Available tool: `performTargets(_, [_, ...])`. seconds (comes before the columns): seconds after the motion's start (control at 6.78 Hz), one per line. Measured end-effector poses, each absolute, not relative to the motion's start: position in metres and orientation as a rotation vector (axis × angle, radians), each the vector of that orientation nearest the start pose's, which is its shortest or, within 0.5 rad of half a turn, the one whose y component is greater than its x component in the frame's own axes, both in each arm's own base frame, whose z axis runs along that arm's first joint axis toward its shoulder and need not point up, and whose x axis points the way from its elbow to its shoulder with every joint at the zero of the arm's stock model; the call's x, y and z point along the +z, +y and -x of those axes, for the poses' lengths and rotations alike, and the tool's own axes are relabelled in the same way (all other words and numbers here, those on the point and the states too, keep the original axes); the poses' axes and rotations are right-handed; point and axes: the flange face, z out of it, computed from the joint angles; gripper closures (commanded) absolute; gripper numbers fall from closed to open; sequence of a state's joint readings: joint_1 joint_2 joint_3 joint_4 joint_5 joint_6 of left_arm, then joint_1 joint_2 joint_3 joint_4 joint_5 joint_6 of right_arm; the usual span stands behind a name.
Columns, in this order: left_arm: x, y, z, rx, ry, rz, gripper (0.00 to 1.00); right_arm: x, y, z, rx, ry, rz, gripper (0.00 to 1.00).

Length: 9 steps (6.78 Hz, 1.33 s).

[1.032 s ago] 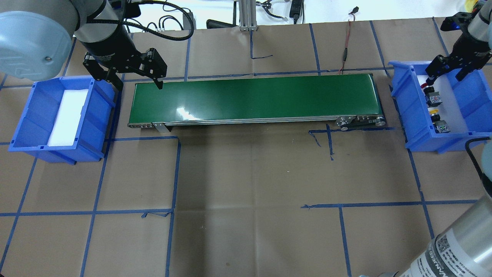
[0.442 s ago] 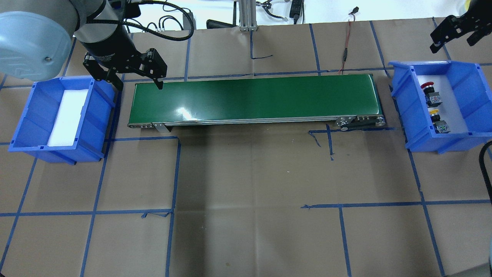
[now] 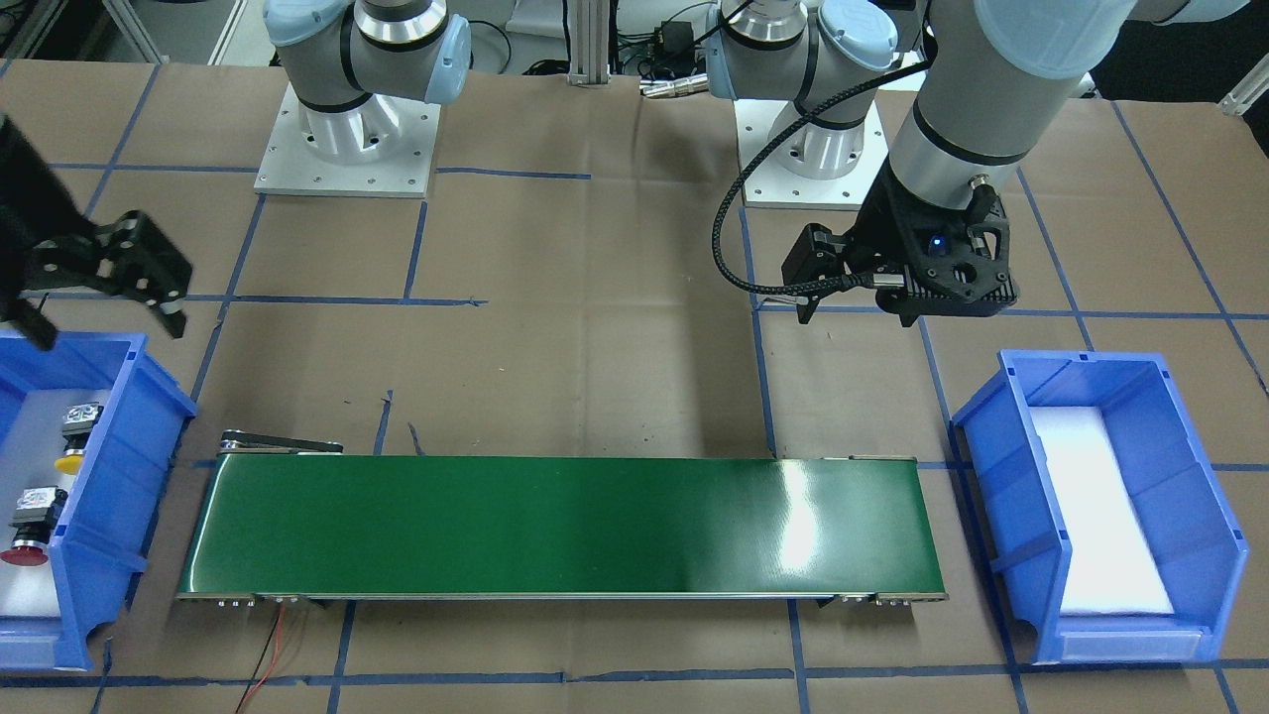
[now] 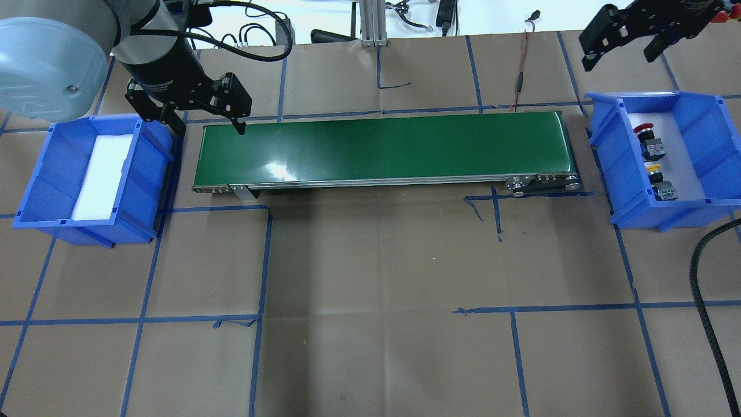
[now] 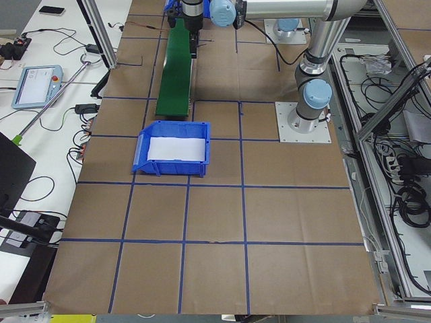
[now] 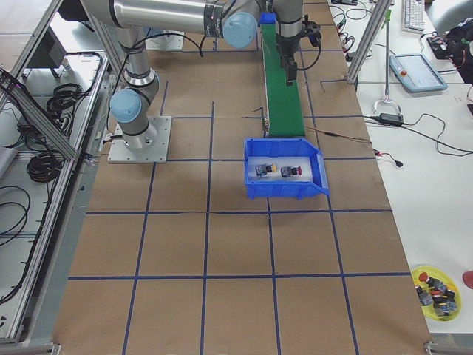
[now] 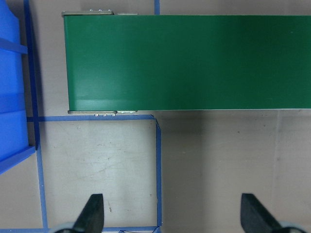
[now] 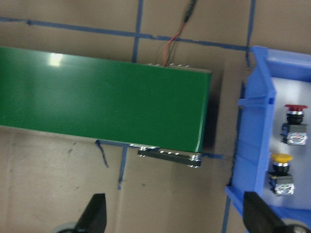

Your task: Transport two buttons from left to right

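Observation:
The red-capped button [image 4: 649, 139] and the yellow-capped button [image 4: 660, 179] lie on white foam in the right blue bin [image 4: 612, 156]. They also show in the front view, red [image 3: 28, 531] and yellow [image 3: 75, 441], and in the right wrist view, red [image 8: 294, 122] and yellow [image 8: 283, 172]. My right gripper [image 4: 616, 61] is open and empty, raised beyond the bin's far corner, toward the belt. My left gripper [image 4: 209, 128] is open and empty, high above the bare table beside the belt's left end.
A long green conveyor belt [image 4: 382, 147] lies between the two bins. The left bin holds only a white foam pad [image 4: 104, 174]. A red wire [image 4: 521, 75] runs from the belt's far right corner. A yellow dish of spare buttons [image 6: 436, 290] sits far off in the right-side view.
My right gripper has risen out of the right bin and moved back and toward the belt. It stays open. Both buttons lie unmoved in the bin. The left arm has not moved.

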State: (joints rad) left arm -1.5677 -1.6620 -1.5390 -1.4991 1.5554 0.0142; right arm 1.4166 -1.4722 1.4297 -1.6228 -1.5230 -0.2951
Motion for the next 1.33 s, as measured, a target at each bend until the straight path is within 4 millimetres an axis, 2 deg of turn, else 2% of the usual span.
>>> performTargets(0.15, [0.461, -0.531, 0.133, -0.007, 3.156, -0.020, 0.00, 0.515, -0.531, -0.091, -0.065, 3.082, 0.272, 0.00])
performTargets(0.29, [0.450, -0.527, 0.132, 0.022, 3.154, -0.029, 0.00, 0.516, -0.503, -0.113, 0.005, 3.067, 0.291, 0.00])
performTargets(0.44, [0.442, -0.521, 0.131, 0.035, 3.152, -0.040, 0.00, 0.514, -0.479, -0.124, 0.043, 3.073, 0.199, 0.00])
performTargets(0.59, [0.442, -0.513, 0.131, 0.025, 3.151, -0.040, 0.00, 0.507, -0.463, -0.129, 0.058, 3.087, 0.036, 0.00])
performTargets(0.74, [0.441, -0.508, 0.131, 0.022, 3.151, -0.039, 0.00, 0.503, -0.457, -0.135, 0.030, 3.090, -0.039, 0.00])
performTargets(0.88, [0.442, -0.507, 0.131, 0.017, 3.150, -0.039, 0.00, 0.502, -0.456, -0.143, -0.004, 3.088, -0.041, 0.00])
performTargets(1.33, [0.448, -0.512, 0.131, 0.000, 3.149, -0.032, 0.00, 0.497, -0.466, -0.151, -0.011, 3.083, -0.026, 0.00])
